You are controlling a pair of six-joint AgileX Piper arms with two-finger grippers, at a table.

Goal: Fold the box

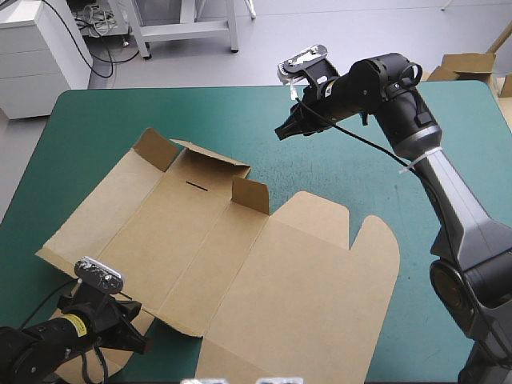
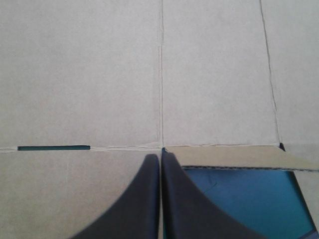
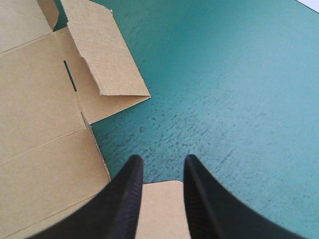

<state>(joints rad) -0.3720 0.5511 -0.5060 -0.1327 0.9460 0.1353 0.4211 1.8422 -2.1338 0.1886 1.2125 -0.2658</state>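
**Box** (image 1: 264, 280): one cut sheet of brown board, lying open and mostly flat on the teal-green table (image 1: 376, 176). It runs diagonally from the table's left side toward the near right. The rounded lid panel (image 1: 320, 304) is flat at the near right end. At the far edge, two small flaps (image 1: 156, 148) (image 1: 250, 194) stand up on either side of a panel with a narrow slot (image 1: 196, 186).

**Left gripper** (image 1: 142, 336): low at the near left edge of the box. In the left wrist view its black fingers (image 2: 144, 199) are closed together in one point, with nothing seen pinched between them. The tip (image 2: 160, 155) sits where creases in the board (image 2: 99, 74) meet. A slot (image 2: 54, 147) lies to one side of it, and a short flap (image 2: 234, 158) lifted over the teal-green cover (image 2: 249, 199) lies to the other.

**Right gripper** (image 1: 282, 132): raised over bare table beyond the box's far edge, well apart from the sheet. In the right wrist view (image 3: 163, 162) its fingers stand a narrow gap apart and hold nothing. The box (image 3: 40, 124), with its slot (image 3: 70, 75) and a raised flap (image 3: 107, 64), lies below and to one side.

**More brown board** (image 1: 466, 64): off the table's far right corner.
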